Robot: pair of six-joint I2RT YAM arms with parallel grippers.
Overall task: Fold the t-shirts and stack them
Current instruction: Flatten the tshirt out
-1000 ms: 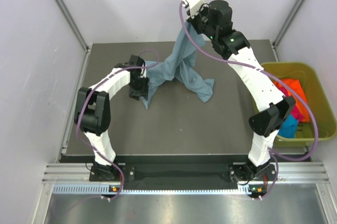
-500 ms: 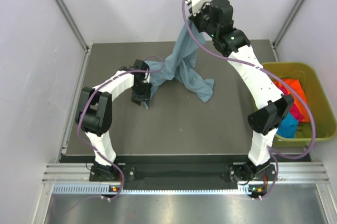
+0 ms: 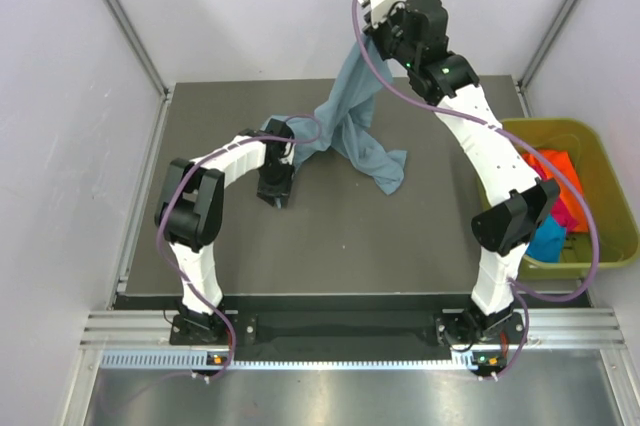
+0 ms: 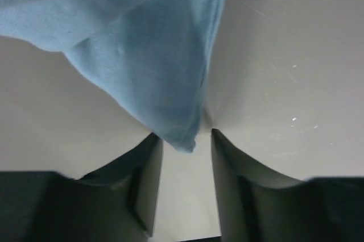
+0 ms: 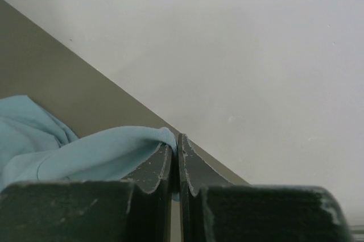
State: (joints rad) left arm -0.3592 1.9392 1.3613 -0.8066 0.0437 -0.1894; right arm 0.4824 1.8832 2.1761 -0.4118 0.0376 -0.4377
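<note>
Fingers (image 4: 142,180) of the left hand (image 3: 276,196) are spread low over the surface (image 3: 400,236), grasping nothing. Grey-blue t-shirt (image 3: 347,126) rises from its heap mid-surface to the right hand (image 5: 177,142), clenched on a fold up high. Good form, I'd say: closing squarely on the dangling corner (image 4: 185,138) (its tip sits right at the fingertips in the left wrist view); overhead, the arm hides that.

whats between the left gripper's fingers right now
In the left wrist view, a corner of the soft grey-blue t-shirt dips between the fingertips of the open left gripper; otherwise bare grey table.
</note>
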